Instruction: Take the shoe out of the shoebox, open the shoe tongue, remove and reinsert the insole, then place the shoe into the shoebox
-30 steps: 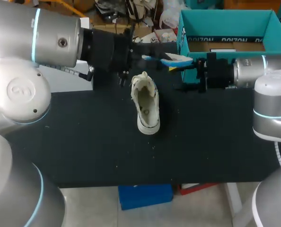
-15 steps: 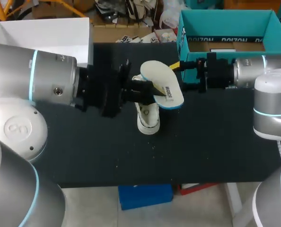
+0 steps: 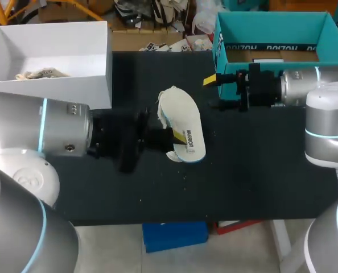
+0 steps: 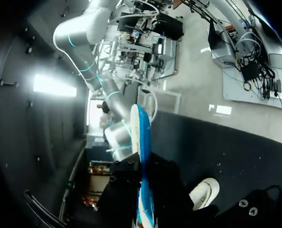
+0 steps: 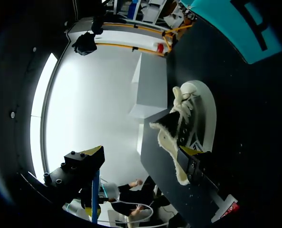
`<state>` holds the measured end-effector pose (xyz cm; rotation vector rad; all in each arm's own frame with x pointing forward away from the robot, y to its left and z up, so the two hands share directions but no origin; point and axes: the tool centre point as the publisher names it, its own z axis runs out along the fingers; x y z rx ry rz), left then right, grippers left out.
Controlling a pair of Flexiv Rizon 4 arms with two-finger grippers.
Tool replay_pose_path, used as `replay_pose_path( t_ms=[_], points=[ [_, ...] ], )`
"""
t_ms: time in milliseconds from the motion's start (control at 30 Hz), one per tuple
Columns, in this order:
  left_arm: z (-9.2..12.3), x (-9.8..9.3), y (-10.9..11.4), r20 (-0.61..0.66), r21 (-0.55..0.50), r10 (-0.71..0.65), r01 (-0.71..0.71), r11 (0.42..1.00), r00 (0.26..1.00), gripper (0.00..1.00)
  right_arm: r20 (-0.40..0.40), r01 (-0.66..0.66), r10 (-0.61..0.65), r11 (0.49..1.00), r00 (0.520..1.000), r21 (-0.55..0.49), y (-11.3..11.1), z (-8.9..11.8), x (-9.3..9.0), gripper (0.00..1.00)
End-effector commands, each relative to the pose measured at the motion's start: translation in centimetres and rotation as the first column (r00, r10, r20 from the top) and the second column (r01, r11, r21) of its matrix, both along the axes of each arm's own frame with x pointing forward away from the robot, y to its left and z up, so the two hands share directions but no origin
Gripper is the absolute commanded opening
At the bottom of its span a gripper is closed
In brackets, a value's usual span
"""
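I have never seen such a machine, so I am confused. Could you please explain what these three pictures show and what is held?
This is a two-armed grey robot at a black table. One picture looks down from above; the two round ones come from cameras on the wrists. The left hand grips a white insole with a blue edge over a cream canvas shoe lying on the table. The right hand is open and empty, beside a teal cardboard shoebox. A white box stands at the far left.

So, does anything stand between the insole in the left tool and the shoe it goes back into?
Nothing visible does: the left tool holds the insole right over the shoe, nothing between them.
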<state>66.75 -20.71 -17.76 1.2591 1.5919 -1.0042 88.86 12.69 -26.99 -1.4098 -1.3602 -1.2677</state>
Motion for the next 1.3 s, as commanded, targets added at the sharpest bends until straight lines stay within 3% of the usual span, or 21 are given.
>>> replay_pose_path(
  t_ms=[33, 433, 733, 900, 1300],
  points=[
    [-1.3, -0.7, -0.1, -0.006, -0.078, 0.056, -0.056, 0.995, 0.998, 0.0, 0.0, 0.003, -0.003, 1.0, 1.0, -0.001, 0.2, -0.1, 0.0, 1.0],
    [-1.3, -0.7, -0.1, -0.006, -0.078, 0.056, -0.056, 0.995, 0.998, 0.0, 0.0, 0.003, -0.003, 1.0, 1.0, -0.001, 0.2, -0.1, 0.0, 1.0],
    [-4.8, -0.6, -0.1, 0.193, -0.113, 0.041, -0.02, 0.993, 0.98, 0.0, 0.0, 0.003, -0.003, 1.0, 1.0, -0.001, 0.2, -0.1, 0.0, 1.0],
    [-7.0, 0.3, 0.3, 0.238, -0.185, 0.034, 0.011, 0.983, 0.971, 0.0, 0.0, 0.003, -0.003, 1.0, 1.0, -0.001, 0.2, -0.1, 0.0, 1.0],
    [-9.6, 4.4, 0.1, 0.324, -0.165, 0.012, 0.044, 0.985, 0.946, 0.0, 0.0, 0.003, -0.003, 1.0, 1.0, -0.001, 0.2, -0.1, 0.0, 1.0]
  ],
)
